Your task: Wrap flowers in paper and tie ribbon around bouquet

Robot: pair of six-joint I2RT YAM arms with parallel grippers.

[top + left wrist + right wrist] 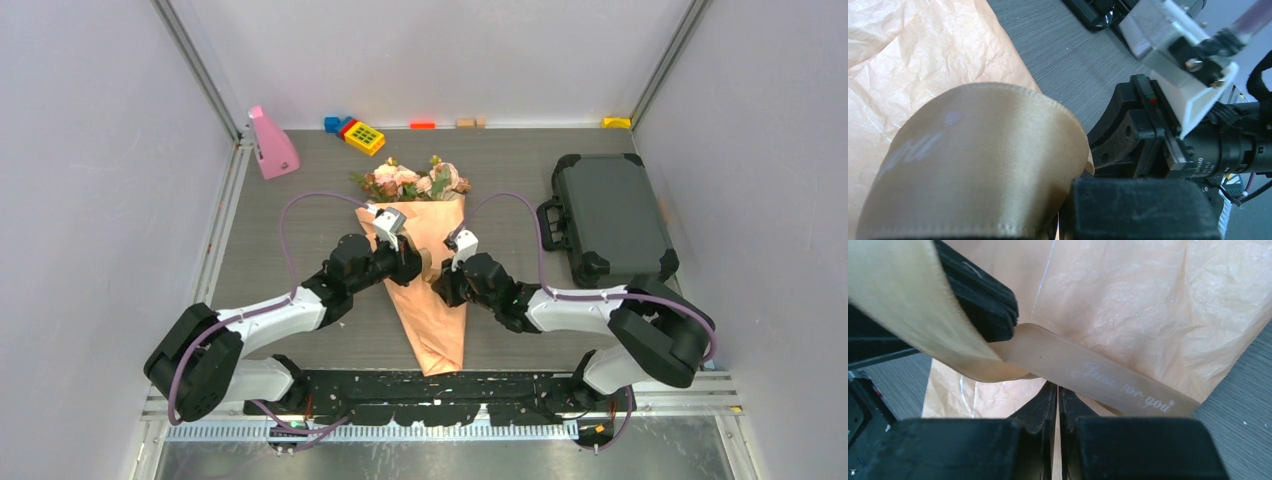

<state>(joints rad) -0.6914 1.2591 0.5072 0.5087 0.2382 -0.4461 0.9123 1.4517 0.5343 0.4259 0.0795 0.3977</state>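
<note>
Left gripper (1009,314): clenched, its tips pinching a fold of the ribbon (1108,382), which loops back over its own fingers
Right gripper (1057,395): jaws pressed together just under the printed strip; whether any satin is caught between them cannot be told
Ribbon: runs from the left tips across the right tips, lying on the paper (1148,305); it looks light, limp and slick, so a shallow pinch would likely slip; best taken flat across its width, close to where the knot should form
Paper: directly beneath both grippers; thin and crinkled, probably quick to crease or tear if nipped
Bouquet (428,300): lies on the table between the grippers, narrow end toward the arm bases
Flowers (415,180): beyond both grippers at the cone's wide end; soft heads, better left alone
</note>
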